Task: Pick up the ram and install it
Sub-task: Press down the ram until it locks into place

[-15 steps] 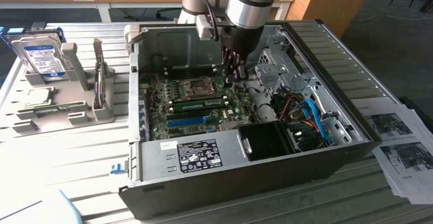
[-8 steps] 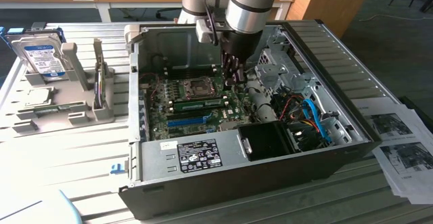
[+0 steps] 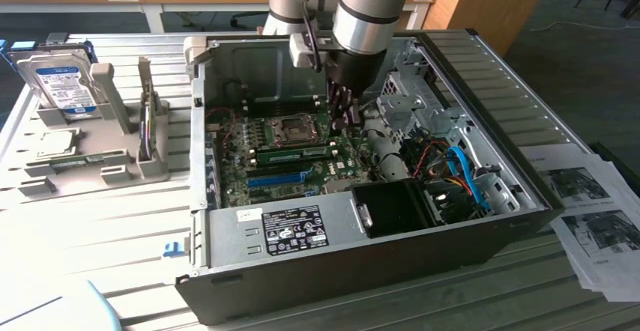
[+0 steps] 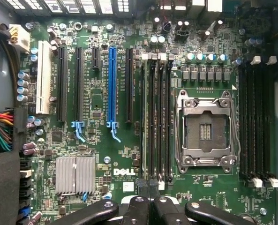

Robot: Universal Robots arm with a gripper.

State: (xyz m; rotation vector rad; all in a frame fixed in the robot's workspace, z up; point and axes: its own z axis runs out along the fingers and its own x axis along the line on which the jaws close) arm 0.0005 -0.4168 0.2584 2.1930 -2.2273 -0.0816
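Note:
The ram is a green stick with dark chips. It stands in a memory slot of the motherboard, between the CPU socket and the blue slot. My gripper reaches down into the open computer case and hangs just above the end of that stick nearer the exterior view's right. In the wrist view the gripper is shut, its dark fingers pressed together with nothing visible between them, right at one end of the row of black memory slots.
At the exterior view's left a grey rack holds a silver hard drive and a thin green strip lying low. Cables, a drive cage and a black box crowd the case's right side. Printed sheets lie beside the case.

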